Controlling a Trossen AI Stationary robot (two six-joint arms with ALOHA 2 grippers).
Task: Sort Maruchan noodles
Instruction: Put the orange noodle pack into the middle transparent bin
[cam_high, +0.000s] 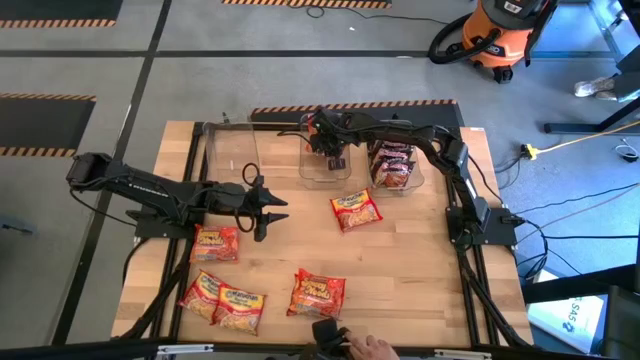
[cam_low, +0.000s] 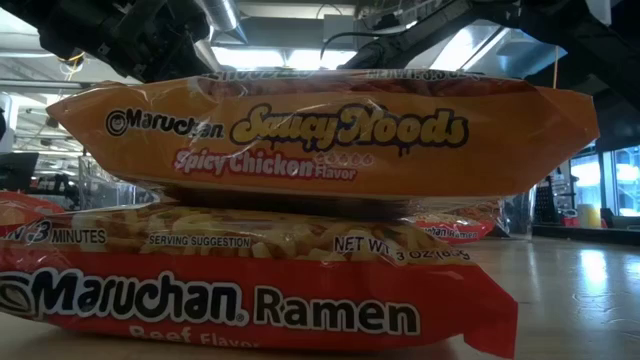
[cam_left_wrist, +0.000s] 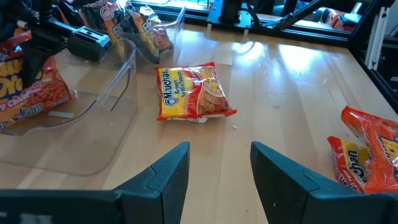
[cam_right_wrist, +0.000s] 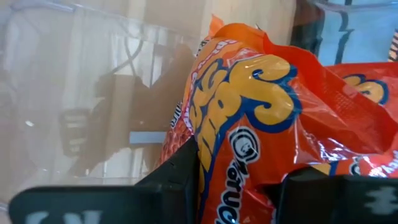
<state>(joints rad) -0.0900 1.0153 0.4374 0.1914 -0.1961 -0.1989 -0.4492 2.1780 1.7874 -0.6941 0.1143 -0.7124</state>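
Orange crinkled plastic filled the right wrist view: a Saucy Noods packet (cam_right_wrist: 249, 124) sat pinched between the right gripper's (cam_right_wrist: 239, 186) two dark fingers, closed narrowly on its glossy film. In the high view that gripper (cam_high: 333, 152) hung over the middle clear bin (cam_high: 322, 172), near the upper centre of the frame. Just to its right, the right clear bin (cam_high: 398, 182) held a stack of dark packets (cam_high: 392, 165).

The left gripper (cam_high: 262, 208) hovered left of centre above the pale wooden table (cam_high: 420, 270), its fingers parted and holding nothing; the left wrist view showed bare wood between the two angular black fingers (cam_left_wrist: 171, 177). Ahead of it lay a flat rectangular red and yellow packet (cam_left_wrist: 193, 92), well clear of the fingers, seen in the high view just right of centre (cam_high: 356, 209). A third clear bin (cam_high: 232, 152) with curved transparent walls stood at the upper left of the table.

Other loose noodle packets lay flat on the table: one below the left gripper (cam_high: 214, 243), a pair overlapping at the lower left (cam_high: 222, 300), and one at lower centre (cam_high: 317, 293). In the low view, an orange packet (cam_low: 320, 135) rested on a red Beef Flavor packet (cam_low: 250, 290), both shiny and wrinkled. A person's hand (cam_high: 372, 348) showed at the bottom edge.
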